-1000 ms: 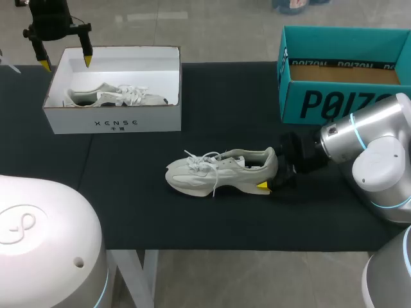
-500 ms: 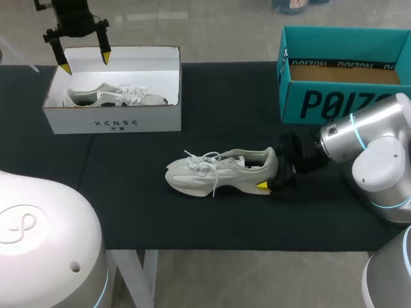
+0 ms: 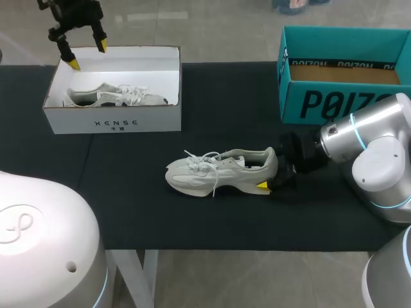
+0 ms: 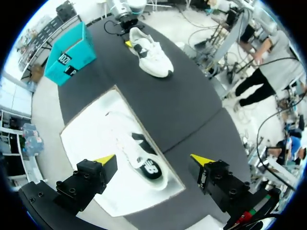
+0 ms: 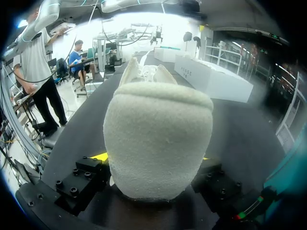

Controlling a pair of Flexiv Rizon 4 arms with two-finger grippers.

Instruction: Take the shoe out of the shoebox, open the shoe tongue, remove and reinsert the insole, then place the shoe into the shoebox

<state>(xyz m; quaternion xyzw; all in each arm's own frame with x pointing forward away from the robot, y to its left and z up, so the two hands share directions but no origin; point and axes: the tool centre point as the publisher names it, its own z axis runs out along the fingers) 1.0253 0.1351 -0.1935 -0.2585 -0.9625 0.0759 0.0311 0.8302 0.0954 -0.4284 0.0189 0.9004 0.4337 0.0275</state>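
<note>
Shoe (image 3: 218, 172), heel in right end effector (image 3: 268, 178); teal box (image 3: 318, 102) just behind

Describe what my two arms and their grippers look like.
Both arms are smooth, rounded shells. The left arm is white with an embossed loop mark. The right arm is silver and white with pale blue rings at its joints. The left gripper and right gripper are black, blocky and studded with bolts, each with two fingers ending in pointed yellow tips.

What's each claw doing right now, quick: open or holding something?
Left gripper: open, empty, above the white box.
Right gripper: closed on the heel of the shoe.
</note>
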